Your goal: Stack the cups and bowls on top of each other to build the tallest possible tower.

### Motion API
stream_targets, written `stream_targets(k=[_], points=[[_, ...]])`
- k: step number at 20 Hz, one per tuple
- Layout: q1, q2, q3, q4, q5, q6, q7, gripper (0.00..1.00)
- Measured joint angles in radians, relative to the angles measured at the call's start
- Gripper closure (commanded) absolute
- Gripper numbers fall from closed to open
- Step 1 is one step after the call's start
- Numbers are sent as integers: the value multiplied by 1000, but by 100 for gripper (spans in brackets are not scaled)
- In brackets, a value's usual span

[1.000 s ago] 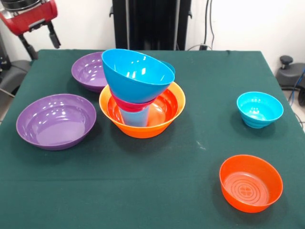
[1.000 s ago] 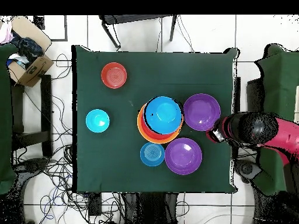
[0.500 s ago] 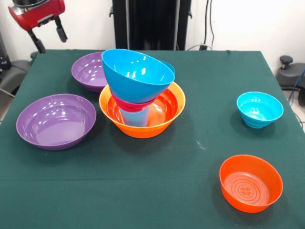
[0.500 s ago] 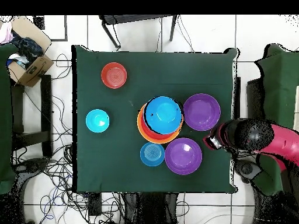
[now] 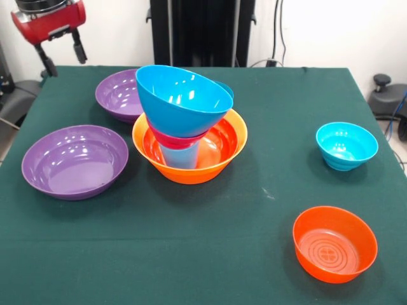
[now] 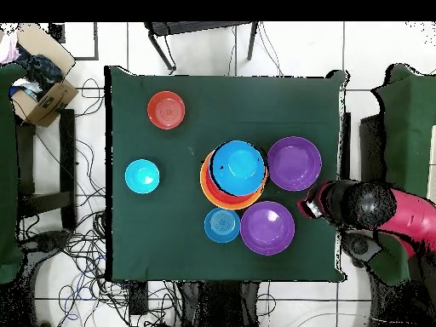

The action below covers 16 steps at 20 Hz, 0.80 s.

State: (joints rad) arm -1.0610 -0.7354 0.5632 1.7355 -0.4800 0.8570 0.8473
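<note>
The tower stands mid-table: a large orange bowl [image 5: 219, 159] holds the upright light blue cup [image 5: 180, 156], with a magenta bowl [image 5: 173, 137] and a tilted blue bowl [image 5: 183, 98] on top. From above the tower [image 6: 234, 170] shows as one pile. Two purple bowls [image 5: 75, 160] [image 5: 119, 95] sit beside it. A cyan bowl [image 5: 346, 145] and a red-orange bowl [image 5: 334, 243] sit apart. My gripper [image 5: 65, 62] is open and empty, high over the table's far left corner, beyond the purple bowls. In the overhead view my gripper [image 6: 311, 204] is between them at the table's edge.
Another blue bowl [image 6: 222, 225] sits behind the tower on the robot's side, only its rim [image 5: 226, 89] showing from the front. The green table [image 5: 203, 267] has open cloth in front. Chairs, cables and a cardboard box [image 6: 38, 89] surround the table.
My gripper has sunk slightly and shifted a little along the table's edge near the purple bowls. The bowls and tower have not moved.
</note>
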Motion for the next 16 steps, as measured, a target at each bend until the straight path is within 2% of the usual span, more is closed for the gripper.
stream_targets(k=[7,16], points=[[1,2,-31,6,15,-157,61,0],[-9,22,-51,49,74,-229,138,0]])
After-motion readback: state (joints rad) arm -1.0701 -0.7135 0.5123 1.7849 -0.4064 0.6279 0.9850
